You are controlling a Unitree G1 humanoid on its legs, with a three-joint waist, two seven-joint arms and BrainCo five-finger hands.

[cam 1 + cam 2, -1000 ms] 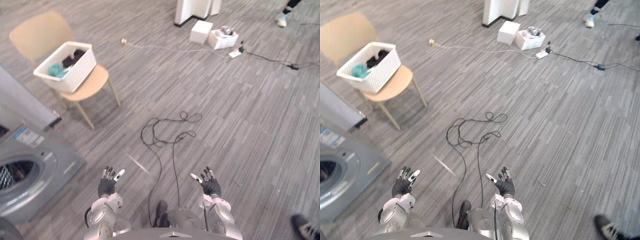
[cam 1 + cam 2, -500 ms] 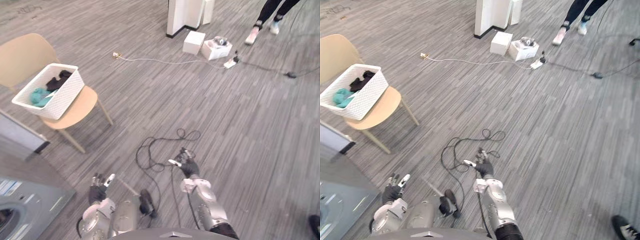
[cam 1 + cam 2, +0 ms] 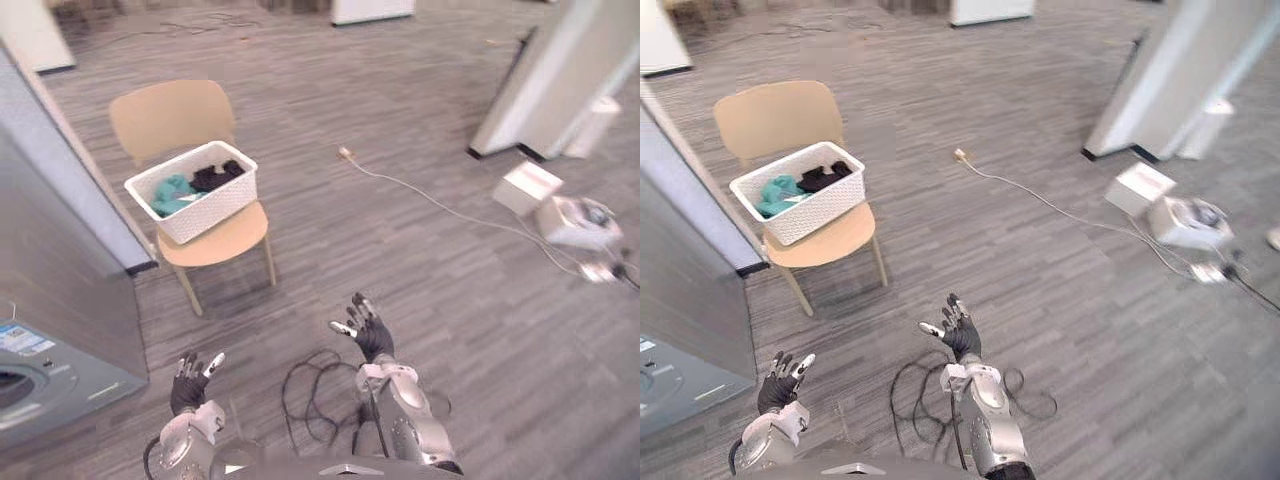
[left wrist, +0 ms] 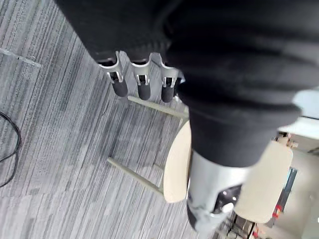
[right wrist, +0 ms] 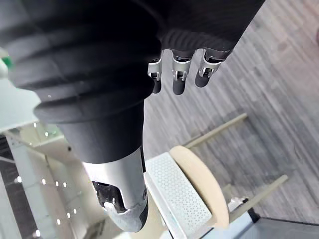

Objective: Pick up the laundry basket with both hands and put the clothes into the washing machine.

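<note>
A white laundry basket [image 3: 197, 193] holding teal and dark clothes stands on the seat of a tan chair [image 3: 172, 117], ahead and to my left. The grey washing machine [image 3: 45, 372] shows at the lower left, close to me. My left hand [image 3: 189, 381] is low in front of me, open, fingers straight, holding nothing. My right hand [image 3: 370, 335] is raised a little higher, also open and empty. Both are well short of the chair. In the right wrist view the straight fingers [image 5: 179, 75] point toward the basket [image 5: 174, 195]; the left wrist view has the chair seat [image 4: 176, 164] beyond the fingers [image 4: 140, 84].
A tall grey panel [image 3: 60, 215] stands left of the chair. A white cable [image 3: 450, 207] runs across the floor to white boxes [image 3: 527, 186] and a power strip [image 3: 586, 216] at the right. A white pillar [image 3: 555, 85] rises at the back right.
The whole picture has shifted as the camera turned toward the chair, which now sits nearer and more central. Both hands stay open and empty.
</note>
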